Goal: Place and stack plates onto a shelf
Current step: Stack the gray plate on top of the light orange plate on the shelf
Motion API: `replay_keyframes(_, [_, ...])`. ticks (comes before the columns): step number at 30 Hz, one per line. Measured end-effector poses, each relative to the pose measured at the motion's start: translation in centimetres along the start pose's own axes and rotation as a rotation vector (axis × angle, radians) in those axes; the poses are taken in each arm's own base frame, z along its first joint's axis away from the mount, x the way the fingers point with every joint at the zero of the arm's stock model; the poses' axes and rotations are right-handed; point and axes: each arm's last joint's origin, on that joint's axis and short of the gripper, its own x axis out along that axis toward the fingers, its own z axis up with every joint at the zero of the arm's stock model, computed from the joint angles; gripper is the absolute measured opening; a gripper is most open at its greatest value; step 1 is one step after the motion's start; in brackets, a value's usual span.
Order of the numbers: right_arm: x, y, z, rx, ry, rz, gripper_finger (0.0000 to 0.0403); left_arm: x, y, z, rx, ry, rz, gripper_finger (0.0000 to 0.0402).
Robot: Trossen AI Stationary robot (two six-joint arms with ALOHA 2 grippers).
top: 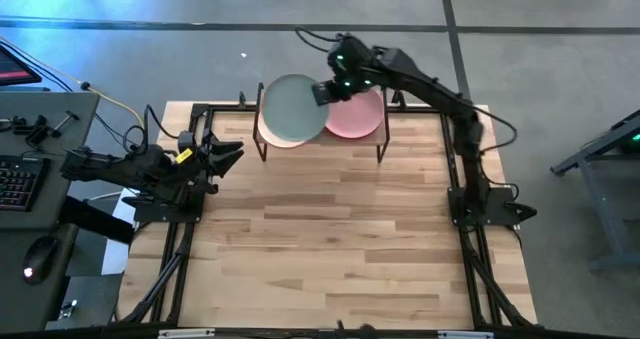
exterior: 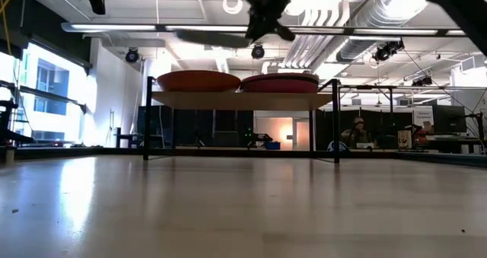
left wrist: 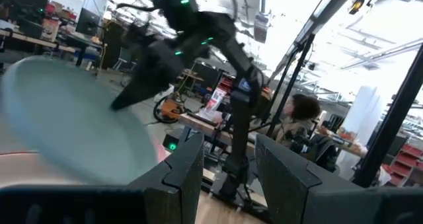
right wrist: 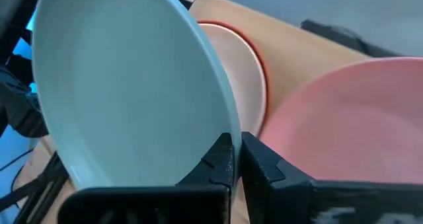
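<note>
The pale teal plate (top: 292, 108) is held above the left half of the shelf (top: 322, 139), over a cream peach plate (right wrist: 238, 65) that lies on a terracotta one. A salmon pink plate (top: 358, 116) occupies the shelf's right half. My right gripper (top: 326, 91) is closed on the teal plate's rim. My left gripper (top: 222, 154) waits with its fingers parted at the tabletop's (top: 320, 249) left edge.

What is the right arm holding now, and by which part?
The right gripper holds the pale teal plate by its rim, jaws pinched on the edge, above the left stack on the shelf. The left gripper holds nothing.
</note>
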Motion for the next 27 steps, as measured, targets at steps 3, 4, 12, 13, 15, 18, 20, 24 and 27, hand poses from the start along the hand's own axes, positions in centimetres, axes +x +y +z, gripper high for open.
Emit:
replay_keyframes(3, [2.7,-0.7,0.7,0.058,0.021,0.045,0.0,0.0,0.0,0.0,-0.001,-0.001,0.0,0.0124])
replay_keyframes(4, [3.4,-1.0,0.8,0.083,0.035,0.062,0.0,0.0,0.0,0.0,0.0,0.0,0.0,0.0124])
replay_keyframes(12, [6.5,-2.5,-0.1,0.16,0.067,-0.01,0.0,0.0,0.0,0.0,0.001,0.003,0.001,0.0124])
replay_keyframes(13, [6.5,-2.4,0.0,0.168,0.057,-0.005,0.0,0.0,0.0,0.0,0.002,0.004,0.001,0.0124])
replay_keyframes(15, [6.5,-2.3,0.1,0.181,0.056,0.01,0.0,0.0,0.0,-0.1,0.003,0.005,0.002,0.0124])
replay_keyframes(18, [6.5,-2.0,0.1,0.173,0.049,0.04,0.0,0.0,0.0,-0.1,0.003,0.007,0.001,0.0124])
replay_keyframes(20, [6.5,-1.9,0.1,0.156,0.051,0.044,0.0,0.0,0.0,-0.1,0.005,0.01,0.002,0.0124])
replay_keyframes(24, [6.5,-1.9,-0.1,0.149,0.069,0.046,0.0,0.0,0.0,-0.2,0.009,0.018,0.005,0.0124])
replay_keyframes(27, [6.5,-1.8,-0.1,0.146,0.069,0.056,0.0005,0.0,0.0,-0.2,0.01,0.018,0.004,0.0124])
